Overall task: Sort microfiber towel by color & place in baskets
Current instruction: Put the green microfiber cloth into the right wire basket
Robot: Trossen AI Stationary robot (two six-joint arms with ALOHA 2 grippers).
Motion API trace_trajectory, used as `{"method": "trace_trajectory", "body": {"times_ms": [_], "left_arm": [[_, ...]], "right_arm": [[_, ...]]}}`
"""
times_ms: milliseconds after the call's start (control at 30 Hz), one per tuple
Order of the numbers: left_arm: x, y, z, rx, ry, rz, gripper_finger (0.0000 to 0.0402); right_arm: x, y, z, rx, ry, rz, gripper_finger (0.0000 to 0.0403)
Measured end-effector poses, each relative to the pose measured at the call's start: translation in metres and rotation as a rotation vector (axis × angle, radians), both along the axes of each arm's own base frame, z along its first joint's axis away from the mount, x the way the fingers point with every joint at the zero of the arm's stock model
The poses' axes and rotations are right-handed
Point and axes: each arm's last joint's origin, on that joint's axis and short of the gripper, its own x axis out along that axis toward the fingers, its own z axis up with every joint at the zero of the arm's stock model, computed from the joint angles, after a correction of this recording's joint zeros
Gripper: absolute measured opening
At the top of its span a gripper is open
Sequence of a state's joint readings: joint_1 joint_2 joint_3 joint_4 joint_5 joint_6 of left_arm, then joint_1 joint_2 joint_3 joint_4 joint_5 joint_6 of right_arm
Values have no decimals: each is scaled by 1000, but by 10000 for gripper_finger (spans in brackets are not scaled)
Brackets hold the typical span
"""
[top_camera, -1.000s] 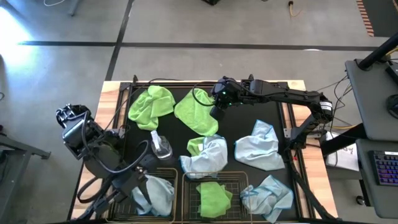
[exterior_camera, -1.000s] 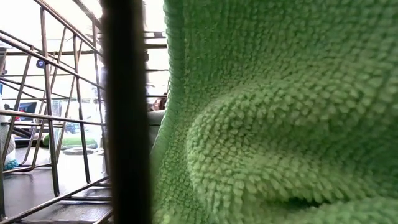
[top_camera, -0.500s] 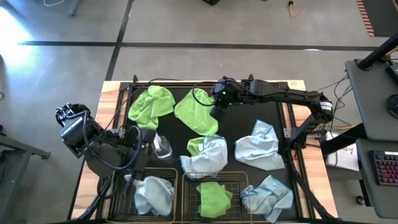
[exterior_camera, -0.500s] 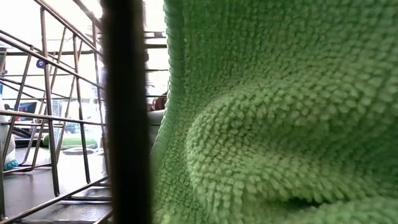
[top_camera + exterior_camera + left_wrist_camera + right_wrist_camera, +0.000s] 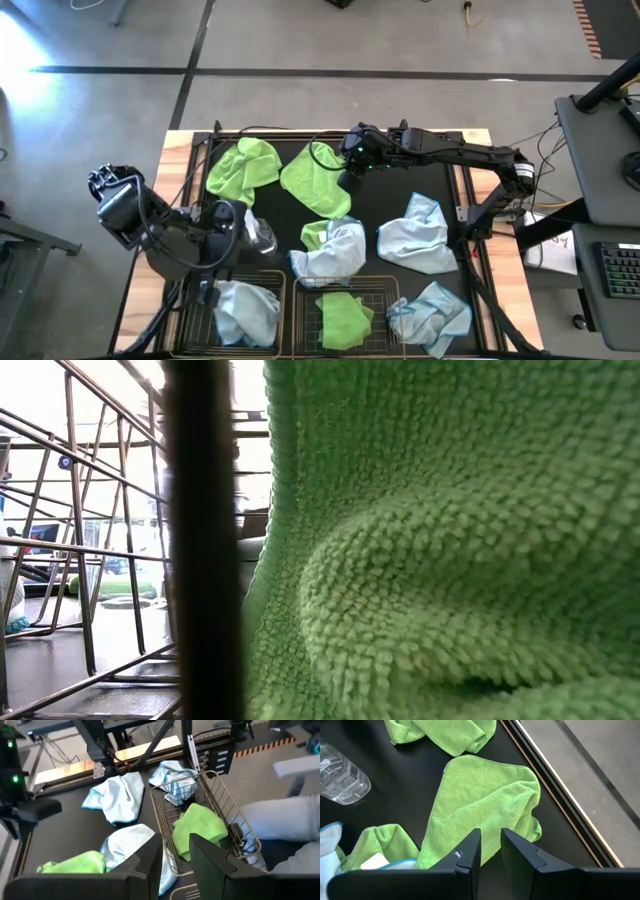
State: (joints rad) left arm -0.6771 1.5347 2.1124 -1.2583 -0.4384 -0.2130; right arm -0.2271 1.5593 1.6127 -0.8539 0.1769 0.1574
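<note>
Across the dark surface (image 5: 400, 190), the sorting is only begun: one towel lies in each basket.
A pale blue towel (image 5: 250, 310) is held in the left basket (image 5: 196, 318) and a green towel (image 5: 346, 318) in the right basket (image 5: 386, 292). Three green and three blue towels are left loose. The left pincer (image 5: 175, 865) is seen slightly parted and empty above the baskets; the right pincer (image 5: 490, 851) is poised narrowly parted over a flat green towel (image 5: 485, 805), with nothing gripped.

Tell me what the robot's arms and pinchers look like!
Both arms are dark, nearly black, built from jointed links with black cables looping beside them. The right arm shows a small green light near its wrist. The left gripper and the right gripper each have two flat, dark, blocky fingers. The left arm has a boxy black base.
</note>
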Motion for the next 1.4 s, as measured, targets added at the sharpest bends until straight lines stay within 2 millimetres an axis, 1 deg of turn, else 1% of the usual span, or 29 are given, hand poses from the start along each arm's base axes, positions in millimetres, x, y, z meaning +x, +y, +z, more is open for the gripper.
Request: {"method": "trace_trajectory", "body": {"times_ms": [133,200,400,533,867,1100,1400], "left_arm": [[0,0,0,-87,11,65,82],[0,1,0,-94,6,102,82],[0,4,-4,-33,13,160,82],[2,2,-8,26,30,140,82],[1,3,-9,53,36,158,82],[3,7,-8,137,-14,209,82],[5,7,-6,91,-53,292,82]], "right_arm": [[0,0,0,0,0,0,68],[0,0,0,0,0,0,68],[0,0,0,0,0,0,68],[0,0,0,0,0,0,68],[0,0,0,0,0,0,68],[0,0,0,0,0,0,68],[0,0,0,0,0,0,68]]}}
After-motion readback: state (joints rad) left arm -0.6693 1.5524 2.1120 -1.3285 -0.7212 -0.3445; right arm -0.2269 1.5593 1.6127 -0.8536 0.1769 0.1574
